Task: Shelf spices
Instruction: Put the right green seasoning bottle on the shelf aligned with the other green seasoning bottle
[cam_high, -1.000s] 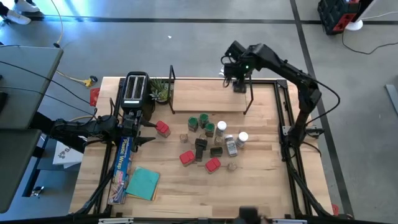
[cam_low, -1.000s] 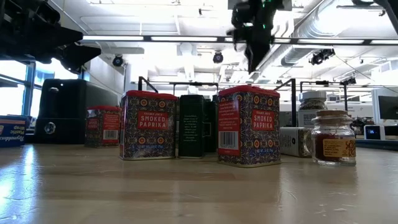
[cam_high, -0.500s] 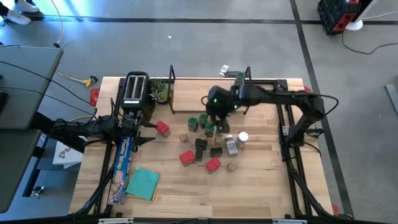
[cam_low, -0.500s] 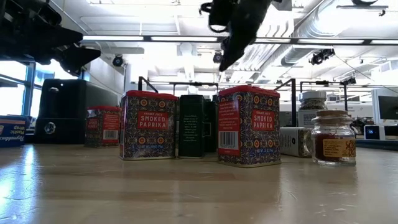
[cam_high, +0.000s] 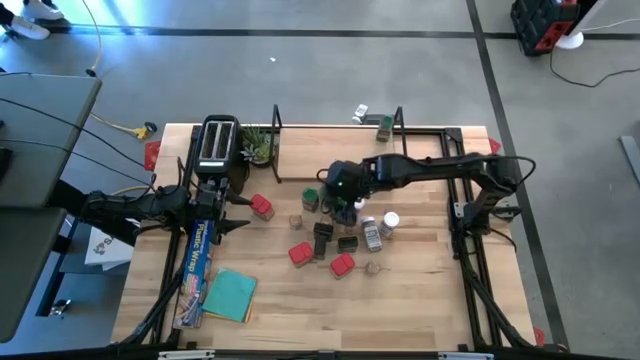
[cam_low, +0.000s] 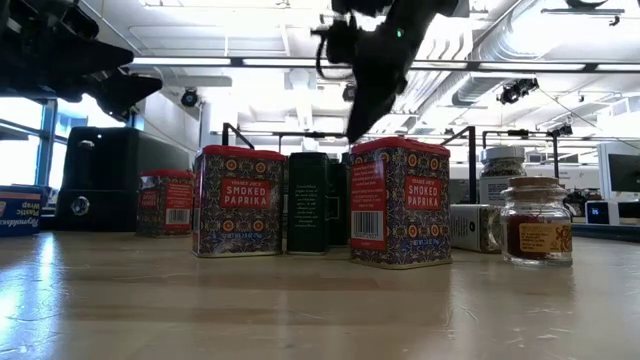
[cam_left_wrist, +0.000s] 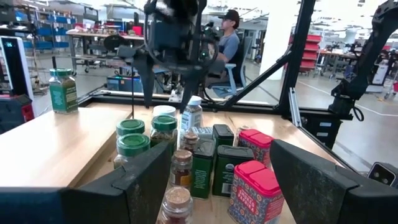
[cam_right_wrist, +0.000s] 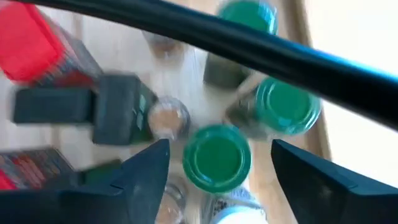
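The spices stand in a cluster at mid-table: red tins, dark tins, green-lidded jars and white-lidded jars. One green jar stands on the far right end of the shelf, a light board with black wire ends. My right gripper hangs open above the cluster's far side, pointing steeply down. Its fingers flank a green lid from above, clear of it. My left gripper waits open and level at the table's left, facing the cluster.
A black toaster and a small plant stand left of the shelf. A long blue plastic wrap box and a teal cloth lie near left. Bare wood lies in front of the cluster. A seated person shows beyond the table.
My right gripper has swung from the shelf's far right end toward the table's near and left, and has sunk over the green-lidded jars, tipping to point steeply down. A green jar stays on the shelf where the gripper was.
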